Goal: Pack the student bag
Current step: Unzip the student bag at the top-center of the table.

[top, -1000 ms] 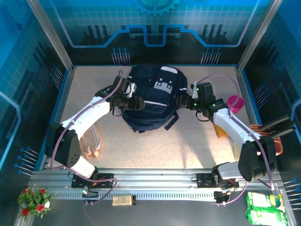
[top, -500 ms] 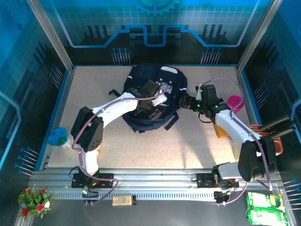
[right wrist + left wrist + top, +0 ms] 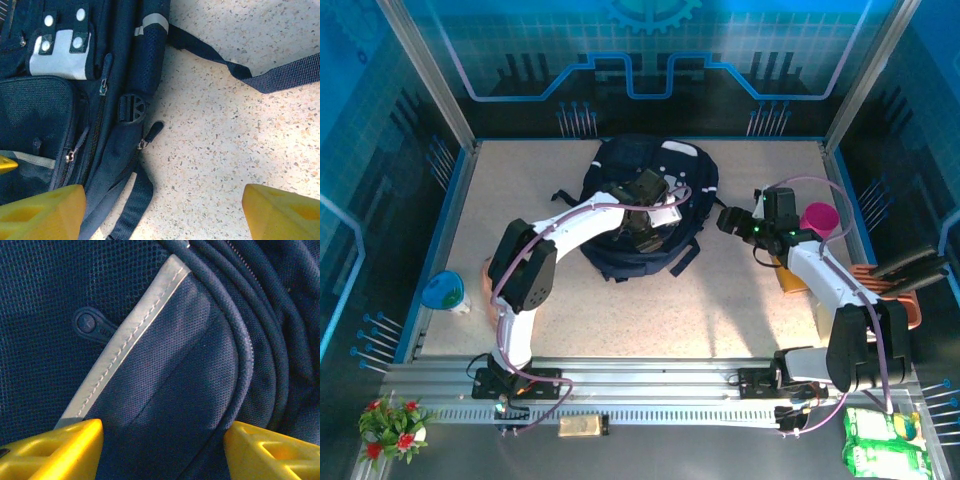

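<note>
Now your left gripper has swung over the bag, which lies flat beneath it, jaws spread and empty. Your right gripper, also open, has backed off the bag's right side, so packing looks unstarted.

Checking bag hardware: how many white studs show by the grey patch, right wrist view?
4 studs: two on the left black tab, two on the right tab; others may be hidden.

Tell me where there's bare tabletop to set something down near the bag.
Widest bare patch: the table between the student bag and the near edge. Also the far-left corner, left of the bag. Crowded: the right edge, with the pink cup, a yellow object and the right gripper.
</note>
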Available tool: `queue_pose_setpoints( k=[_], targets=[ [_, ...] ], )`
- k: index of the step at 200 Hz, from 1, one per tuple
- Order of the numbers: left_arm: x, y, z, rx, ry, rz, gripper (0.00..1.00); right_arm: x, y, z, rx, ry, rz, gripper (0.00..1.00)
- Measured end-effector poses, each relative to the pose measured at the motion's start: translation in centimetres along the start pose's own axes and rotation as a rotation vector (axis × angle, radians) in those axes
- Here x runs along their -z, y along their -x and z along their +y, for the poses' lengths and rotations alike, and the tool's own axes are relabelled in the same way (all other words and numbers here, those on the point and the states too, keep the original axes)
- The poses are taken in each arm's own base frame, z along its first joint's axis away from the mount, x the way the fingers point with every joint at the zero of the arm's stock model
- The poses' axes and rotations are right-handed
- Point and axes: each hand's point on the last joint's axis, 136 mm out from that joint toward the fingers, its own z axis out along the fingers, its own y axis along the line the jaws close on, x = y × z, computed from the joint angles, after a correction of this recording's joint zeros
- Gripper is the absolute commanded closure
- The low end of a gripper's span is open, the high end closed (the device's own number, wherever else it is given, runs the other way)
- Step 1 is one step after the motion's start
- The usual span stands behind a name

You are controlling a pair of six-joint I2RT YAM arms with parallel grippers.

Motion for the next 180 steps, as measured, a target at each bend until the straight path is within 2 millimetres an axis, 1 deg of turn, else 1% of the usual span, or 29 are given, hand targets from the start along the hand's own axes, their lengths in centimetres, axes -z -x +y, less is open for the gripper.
queue_pose_setpoints(
  k=[30,40,58,75,82,97,109,133,159,180],
  targets=[
    [0.0,0.1,0.0,-0.038,0.001,-0.005,0.47,0.0,0.1,0.4,-0.007,0.023,0.001,0.18],
    [0.0,0.2,0.0,-0.051,0.001,-0.007,0.54,0.0,0.1,0.6,-0.01,0.029,0.0,0.18],
    [0.0,0.3,-0.2,-0.065,-0.007,-0.012,0.7,-0.1,0.1,0.7,-0.017,0.039,0.001,0.18],
    [-0.2,0.4,-0.5,-0.091,-0.008,-0.016,0.8,-0.3,0.0,0.9,-0.021,0.05,0.008,0.18],
    [-0.3,0.4,-0.5,-0.096,-0.006,-0.021,0.83,-0.5,0.0,0.9,-0.024,0.053,0.011,0.18],
    [-0.3,0.5,-0.5,-0.103,0.001,-0.039,0.86,-0.9,-0.2,1.0,-0.03,0.066,0.023,0.22],
    [0.1,0.6,-0.5,-0.1,0.003,-0.065,0.88,-1.4,-0.4,1.2,-0.035,0.084,0.042,0.25],
    [2.0,0.9,0.2,-0.05,-0.003,-0.162,0.9,-2.8,-0.8,2.0,-0.043,0.136,0.098,0.31],
    [4.1,0.7,1.1,0.01,0.004,-0.255,0.91,-4.1,0.8,4.0,-0.04,0.223,0.11,0.4],
    [4.9,0.2,1.3,0.045,-0.001,-0.288,0.92,-5.2,2.3,5.9,-0.028,0.295,0.109,0.42]
  ],
)
